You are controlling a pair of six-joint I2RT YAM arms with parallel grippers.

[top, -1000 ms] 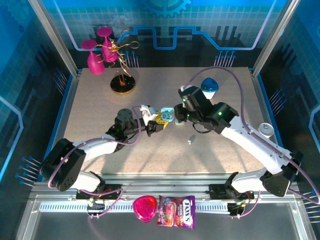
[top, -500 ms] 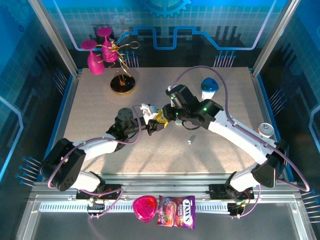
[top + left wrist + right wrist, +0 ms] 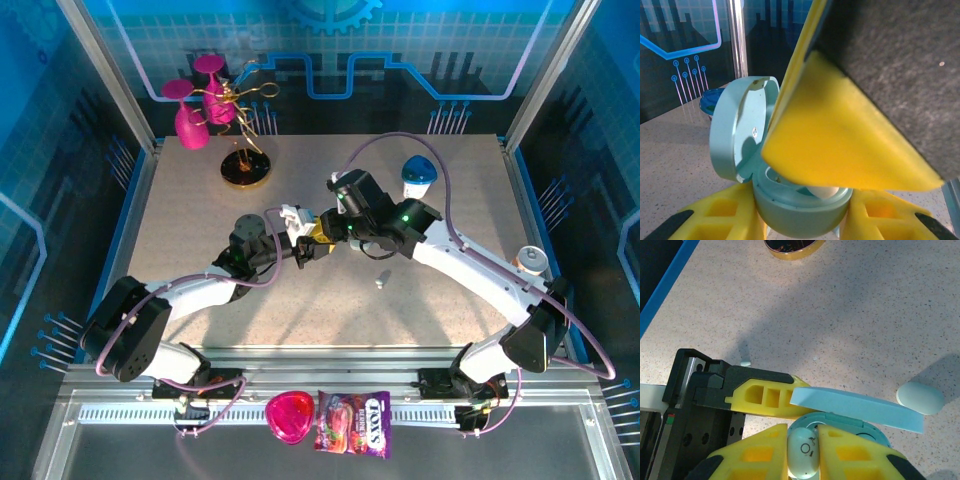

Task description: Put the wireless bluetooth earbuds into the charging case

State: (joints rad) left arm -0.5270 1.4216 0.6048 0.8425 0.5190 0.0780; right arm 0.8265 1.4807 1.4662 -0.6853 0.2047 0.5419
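The left gripper (image 3: pixel 800 222) clamps the light-blue charging case (image 3: pixel 797 210), lid (image 3: pixel 735 132) open at ten o'clock, while the right gripper (image 3: pixel 802 442) pinches a pale earbud (image 3: pixel 802 456) at its mouth.

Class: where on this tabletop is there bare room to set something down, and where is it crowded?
Bare: the back strip between the gold stand and the blue-topped container; the left side between that stand and the left arm. Crowded: the centre, where the left gripper, holding the charging case, meets the right gripper, holding an earbud.
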